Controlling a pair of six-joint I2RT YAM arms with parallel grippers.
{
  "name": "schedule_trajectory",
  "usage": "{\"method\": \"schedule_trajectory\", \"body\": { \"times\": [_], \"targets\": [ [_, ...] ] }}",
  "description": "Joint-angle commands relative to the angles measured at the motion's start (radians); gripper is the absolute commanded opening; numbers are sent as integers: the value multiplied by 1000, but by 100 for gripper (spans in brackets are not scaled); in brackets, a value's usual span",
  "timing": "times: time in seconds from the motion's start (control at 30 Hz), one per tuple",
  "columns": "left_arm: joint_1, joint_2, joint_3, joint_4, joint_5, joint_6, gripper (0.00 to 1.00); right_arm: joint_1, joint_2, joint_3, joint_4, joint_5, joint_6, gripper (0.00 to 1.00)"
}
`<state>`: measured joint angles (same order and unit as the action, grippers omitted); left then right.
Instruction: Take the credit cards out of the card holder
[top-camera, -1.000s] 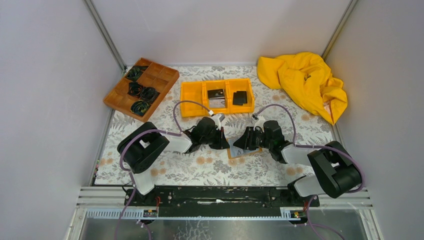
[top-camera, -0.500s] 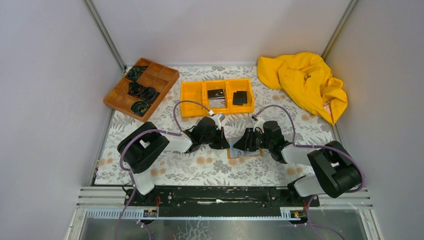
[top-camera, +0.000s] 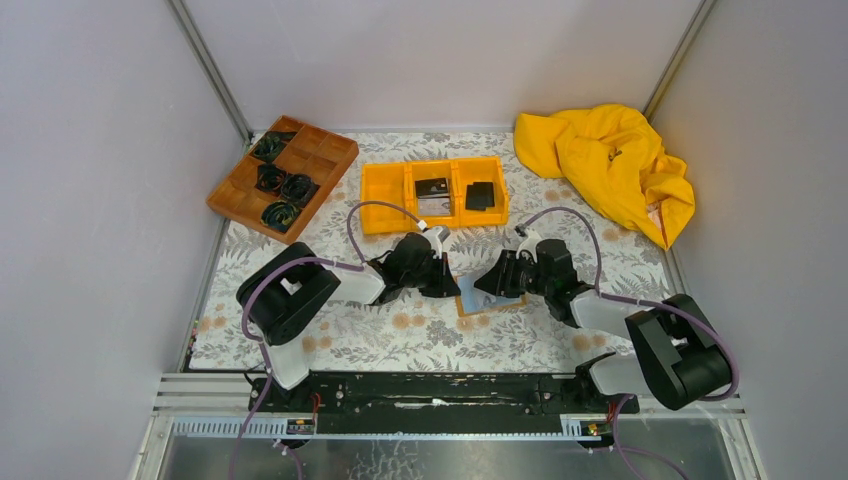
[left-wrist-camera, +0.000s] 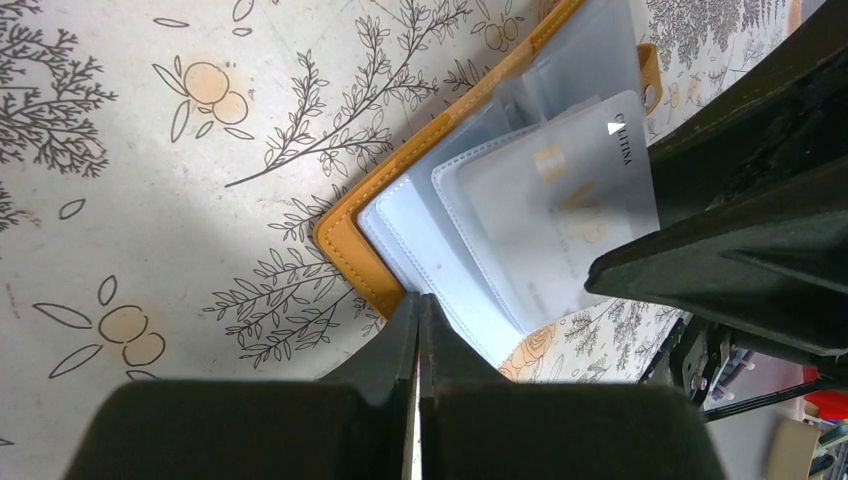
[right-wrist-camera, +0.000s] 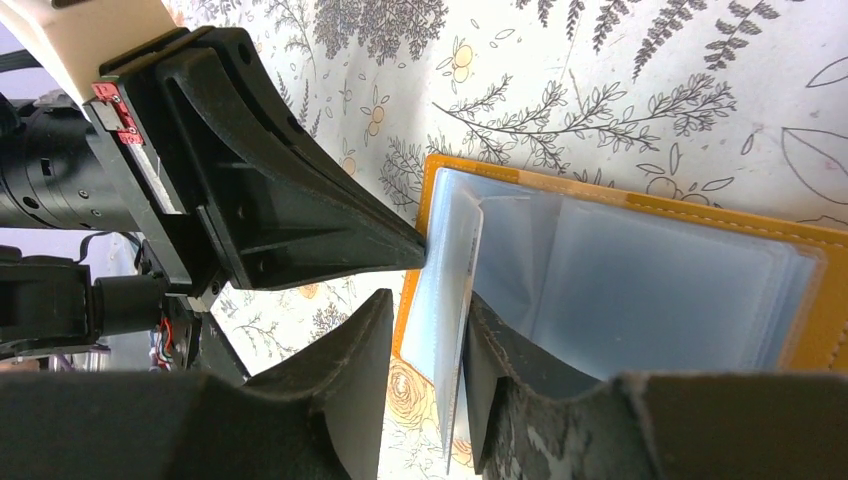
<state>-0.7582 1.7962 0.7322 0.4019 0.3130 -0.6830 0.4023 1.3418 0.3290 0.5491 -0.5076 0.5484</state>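
While my left gripper, clenched shut, pins the open card holder to the floral tablecloth, my right gripper straddles one upright clear sleeve, jaws parted and grasping nothing.

A pale credit card sits in the holder's sleeves. I'd close on the card itself, not the plastic, and draw along the slot with the pin firm. My left fingertip crowds that approach. Beyond the holder, well apart, sit an orange bin, wooden tray and yellow cloth.
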Motion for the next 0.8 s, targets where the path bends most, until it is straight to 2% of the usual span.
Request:
{"method": "schedule_trajectory", "body": {
  "times": [0.0,0.27,0.53,0.77],
  "targets": [
    [16,38,-10,-53,-31,11,0,-16,-41,-3,0,35,-11,38],
    [23,37,-13,-52,-27,10,0,-27,-79,-8,-41,90,-21,34],
    [27,32,-16,-49,-25,8,0,-32,-81,-11,-38,89,-18,18],
    [28,34,-14,-50,-19,8,0,-37,-94,-17,-39,97,-17,12]
  ]
}}
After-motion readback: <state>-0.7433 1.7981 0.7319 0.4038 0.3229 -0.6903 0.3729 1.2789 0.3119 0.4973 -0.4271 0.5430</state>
